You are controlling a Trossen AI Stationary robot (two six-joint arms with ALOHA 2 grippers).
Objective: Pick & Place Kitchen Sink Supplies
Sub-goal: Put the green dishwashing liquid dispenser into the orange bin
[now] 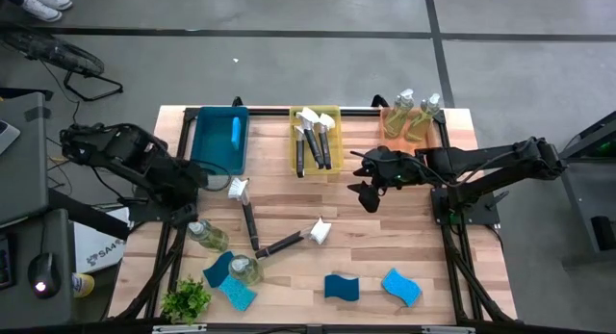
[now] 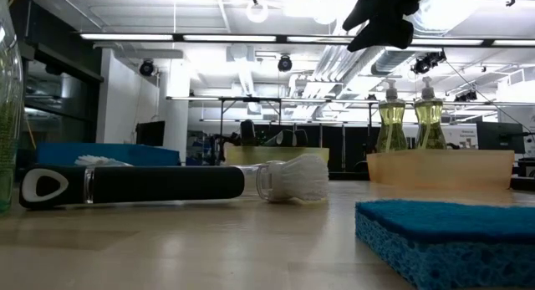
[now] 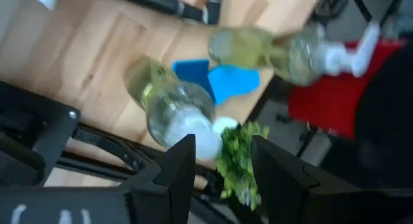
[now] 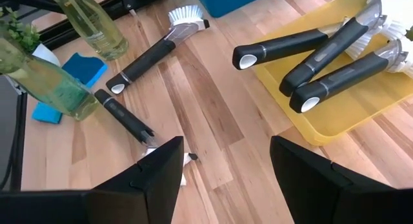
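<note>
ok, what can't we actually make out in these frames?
- Low view: the right gripper is a dark silhouette cut by the top edge.
- Low view: the bottle at the picture's left is cropped by the edge.
- Left wrist view: the bottles and plant are motion-blurred.
- High view: the blue bin contents are too small to identify.

My bench in a robotics lab, not a kitchen.
Beyond my wooden table (image 1: 385, 247) I see a grey concrete floor (image 1: 289, 74), bare ceiling ducts (image 2: 334, 68) under strip lights (image 2: 150, 37), a computer mouse (image 1: 39, 273) at far left, and black metal framing (image 3: 97, 143) on the tabletop.
</note>
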